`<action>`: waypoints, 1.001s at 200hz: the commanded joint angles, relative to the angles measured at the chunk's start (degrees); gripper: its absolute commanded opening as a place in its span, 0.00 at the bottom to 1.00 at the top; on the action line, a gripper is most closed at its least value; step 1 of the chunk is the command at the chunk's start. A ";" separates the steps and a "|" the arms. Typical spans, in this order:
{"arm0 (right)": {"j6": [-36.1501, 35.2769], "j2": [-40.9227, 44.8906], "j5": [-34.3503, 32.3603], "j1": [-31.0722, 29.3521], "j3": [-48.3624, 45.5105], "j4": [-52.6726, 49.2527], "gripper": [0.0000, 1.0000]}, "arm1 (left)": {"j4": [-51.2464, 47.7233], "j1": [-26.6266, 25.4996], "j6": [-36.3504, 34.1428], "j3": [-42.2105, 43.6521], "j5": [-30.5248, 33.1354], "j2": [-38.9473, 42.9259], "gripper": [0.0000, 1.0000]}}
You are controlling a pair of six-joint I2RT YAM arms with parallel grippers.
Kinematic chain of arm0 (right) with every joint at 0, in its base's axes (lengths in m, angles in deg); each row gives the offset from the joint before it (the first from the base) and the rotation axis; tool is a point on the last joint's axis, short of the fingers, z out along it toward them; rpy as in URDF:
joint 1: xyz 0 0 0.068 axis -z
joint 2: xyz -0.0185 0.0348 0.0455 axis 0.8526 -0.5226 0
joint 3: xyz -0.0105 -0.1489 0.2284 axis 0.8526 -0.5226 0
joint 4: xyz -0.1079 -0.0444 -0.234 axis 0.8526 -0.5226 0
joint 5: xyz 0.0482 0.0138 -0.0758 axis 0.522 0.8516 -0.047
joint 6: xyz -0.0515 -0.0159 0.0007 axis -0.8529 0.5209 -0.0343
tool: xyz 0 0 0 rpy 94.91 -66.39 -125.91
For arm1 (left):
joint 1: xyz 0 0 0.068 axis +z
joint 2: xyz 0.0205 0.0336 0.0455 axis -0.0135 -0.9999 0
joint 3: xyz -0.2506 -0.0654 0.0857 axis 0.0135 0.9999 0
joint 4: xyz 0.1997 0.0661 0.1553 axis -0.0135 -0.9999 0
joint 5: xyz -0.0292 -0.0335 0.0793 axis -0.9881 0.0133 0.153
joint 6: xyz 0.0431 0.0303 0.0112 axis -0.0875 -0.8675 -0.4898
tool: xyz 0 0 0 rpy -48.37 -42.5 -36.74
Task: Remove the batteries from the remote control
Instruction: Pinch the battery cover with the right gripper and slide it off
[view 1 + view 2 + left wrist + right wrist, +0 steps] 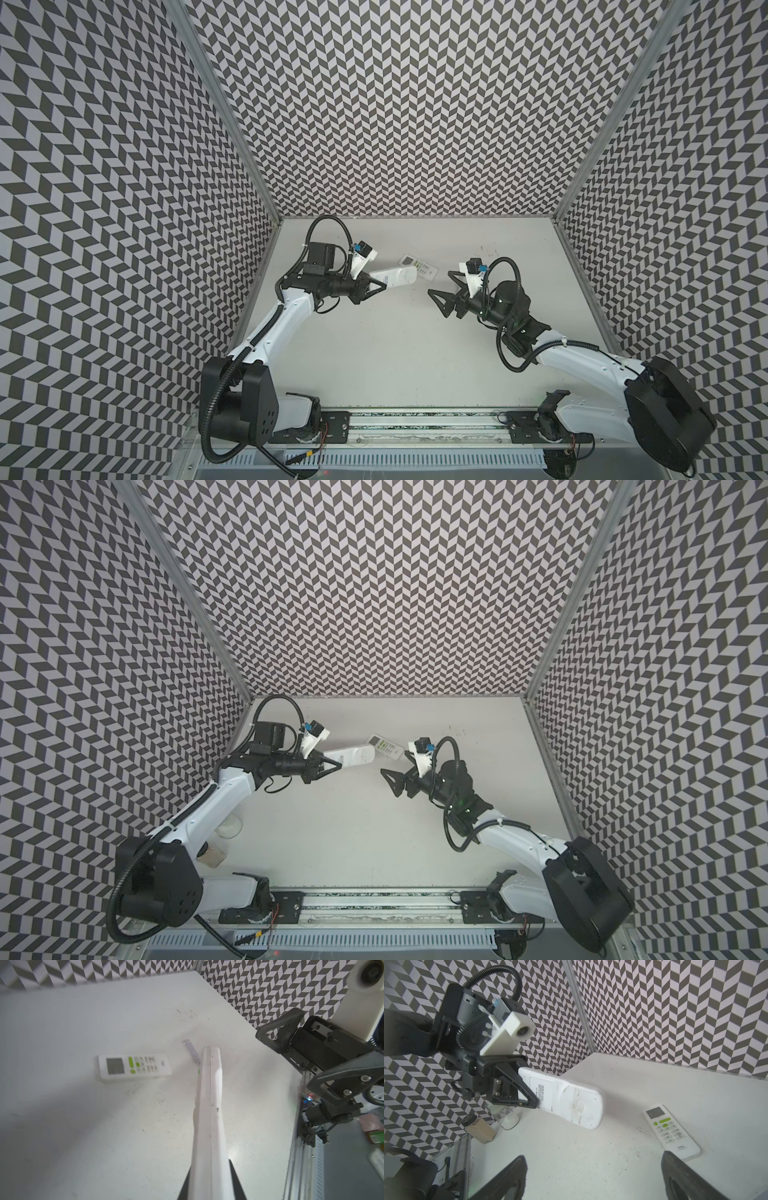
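Your bench point(395, 353) carried the job. Your left pincer point(376, 286) was clamped on one end of the white remote control point(566, 1101), whose back cover was shut. Your right pincer point(439, 283) stood apart, empty. No batteries showed; I judged them inside, light, stiff and slippery. Pinch each at mid-length.

Right gripper point(592, 1156): jaws spread wide with nothing between them, over the bare table point(591, 1178).
Left gripper point(527, 1086): beside the right gripper and raised, clamped on one end of the held remote point(577, 1105).
Held remote: white, with its labelled back facing the right gripper and its free end slanting down toward the table.
Second remote point(671, 1132): white with green buttons, face up on the table, just beyond one fingertip.
Jars: two near the left arm's base, one black-lidded with tan contents point(481, 1128), one clear holding white powder point(508, 1119).
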 commanded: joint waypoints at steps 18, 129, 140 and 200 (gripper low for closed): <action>3.54 -3.80 3.68 0.27 1.88 1.71 0.97 | 12.99 2.80 10.64 5.59 -3.96 -0.30 0.00; 4.76 -24.97 19.05 1.49 16.02 -0.65 0.76 | 11.27 0.76 4.45 10.52 -0.43 -0.85 0.00; 5.21 -26.33 19.74 1.86 15.79 1.52 0.75 | 10.12 0.62 3.23 10.14 -0.74 -1.00 0.00; 7.01 -32.04 24.24 2.86 15.45 6.86 0.69 | 10.73 0.53 5.50 9.69 -2.48 -2.86 0.00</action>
